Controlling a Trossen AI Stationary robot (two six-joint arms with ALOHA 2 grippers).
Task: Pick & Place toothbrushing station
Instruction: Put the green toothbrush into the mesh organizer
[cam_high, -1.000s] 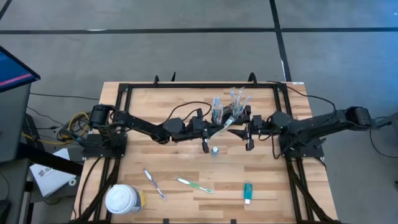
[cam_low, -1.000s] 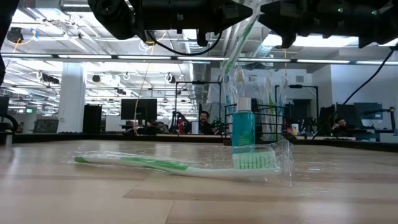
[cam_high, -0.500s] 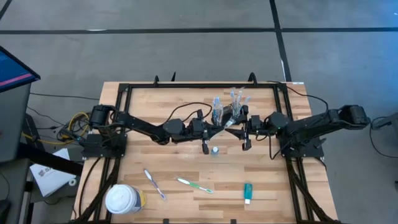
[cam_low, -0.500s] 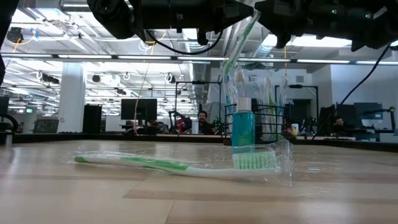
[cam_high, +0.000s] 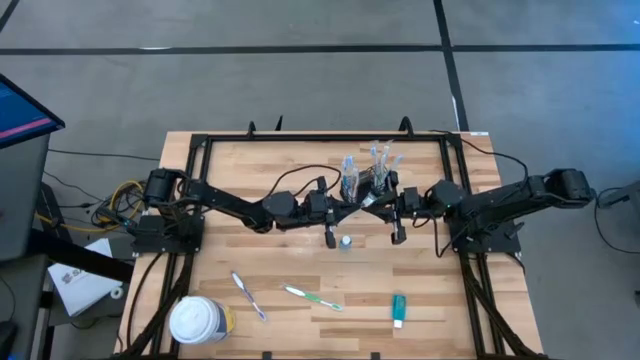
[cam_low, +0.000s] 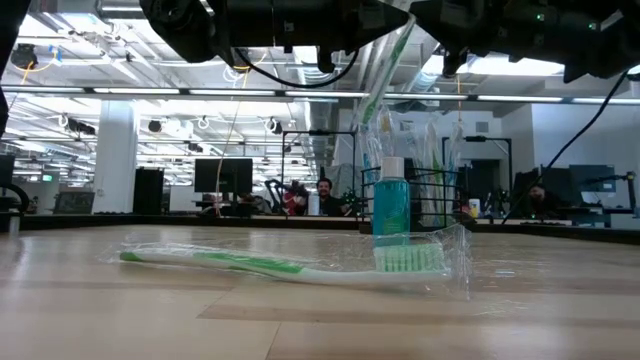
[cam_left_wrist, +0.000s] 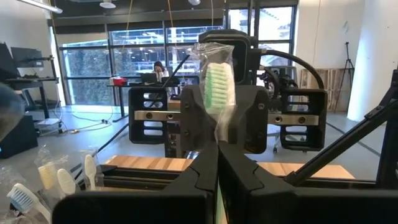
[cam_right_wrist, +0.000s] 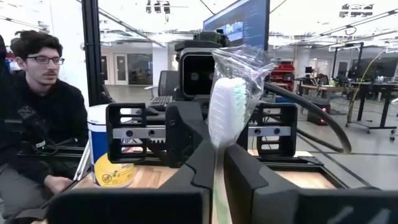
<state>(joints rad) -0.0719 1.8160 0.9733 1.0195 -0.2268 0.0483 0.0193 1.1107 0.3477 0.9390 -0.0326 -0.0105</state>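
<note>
A green-bristled toothbrush in clear wrap (cam_high: 365, 199) is held in the air at the table's middle, between my two grippers. My left gripper (cam_left_wrist: 217, 149) is shut on it from the left, and my right gripper (cam_right_wrist: 217, 158) is shut on it from the right. Its handle (cam_low: 385, 60) shows slanted at the top of the low view. Just behind stands the black wire caddy (cam_high: 366, 180) with several wrapped toothbrushes upright in it. A small teal bottle (cam_high: 345, 241) stands on the table below the grippers. My left gripper pinches the wrapped toothbrush's handle (cam_left_wrist: 217, 134) between its two fingers, just under the head (cam_left_wrist: 219, 87). The fingers come level from the table's left. The toothbrush is lifted clear of the table, head up and tilted. My right gripper pinches the same handle (cam_right_wrist: 217, 152) between its two fingers, below the head's white back (cam_right_wrist: 225, 112). Its fingers come level from the table's right, facing the left gripper. The clear wrap bunches around the head above the fingers.
Near the front edge lie a pink toothbrush (cam_high: 248, 296), a green wrapped toothbrush (cam_high: 312, 298) and a teal tube (cam_high: 398, 310). A white-lidded round tub (cam_high: 199, 320) stands at the front left corner. A person (cam_right_wrist: 37, 124) sits beyond the table's left side.
My right gripper has moved slightly toward the table's left, up to the held toothbrush, and has shut on its handle. The toothbrush stays where it was.
</note>
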